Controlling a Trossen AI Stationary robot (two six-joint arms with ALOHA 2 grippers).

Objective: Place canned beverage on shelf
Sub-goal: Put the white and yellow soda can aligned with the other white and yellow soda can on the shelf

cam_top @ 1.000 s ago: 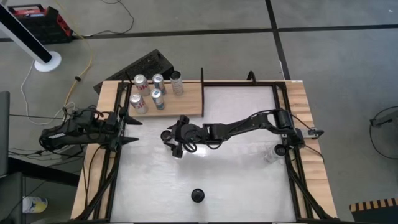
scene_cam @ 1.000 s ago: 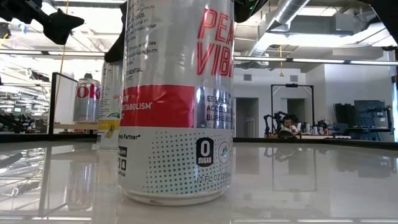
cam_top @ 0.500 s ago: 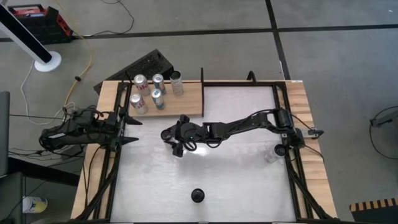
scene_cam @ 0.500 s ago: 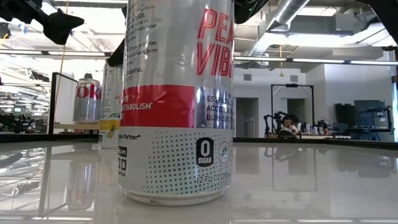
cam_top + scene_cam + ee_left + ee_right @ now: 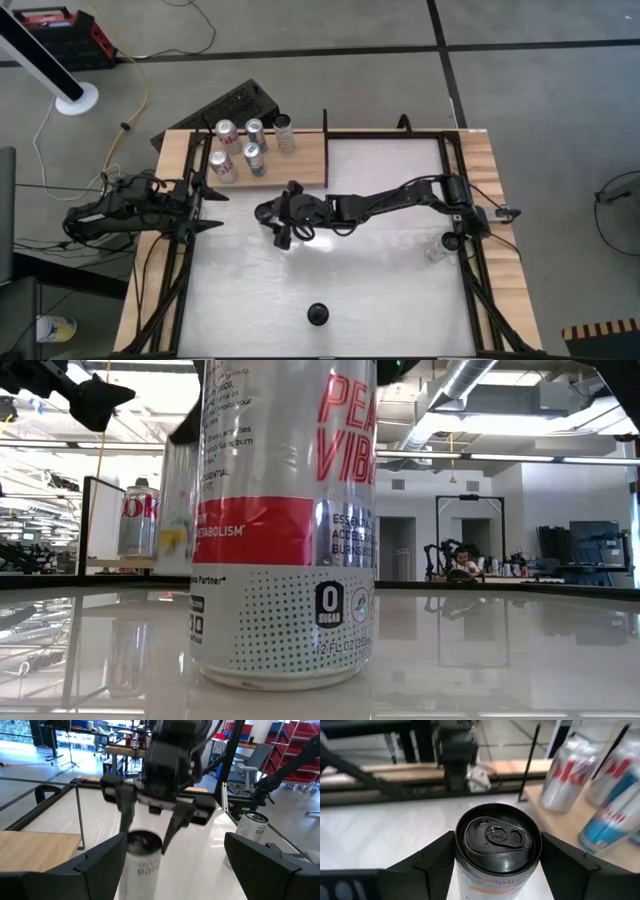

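My right gripper (image 5: 281,222) reaches to the table's middle and is shut on a white can with a black top (image 5: 497,837), just near of the shelf (image 5: 300,165). The can also shows in the left wrist view (image 5: 142,862) and, blurred, in the low view (image 5: 177,510). The shelf is a light-wood board at the far left with several upright cans (image 5: 245,148) on it. My left gripper (image 5: 212,208) waits open at the table's left edge, touching nothing. My right gripper pinches the can between its two fingers (image 5: 124,815), one on each side of the wall just below the top rim (image 5: 462,851). The fingers come from the side, pointing a little down. The can is upright, its base a little off the tabletop in the low view.
A red-and-white can (image 5: 285,520) stands near the table's near edge, right in front of the low camera (image 5: 318,314). Another can (image 5: 436,250) stands by the right edge. The shelf's right end is bare wood. A thin black post (image 5: 325,120) rises at the shelf's far right corner.
My right gripper has moved a little toward the table's left and far edges, toward the shelf, staying shut on the can. The can has come up off the tabletop and stays upright.
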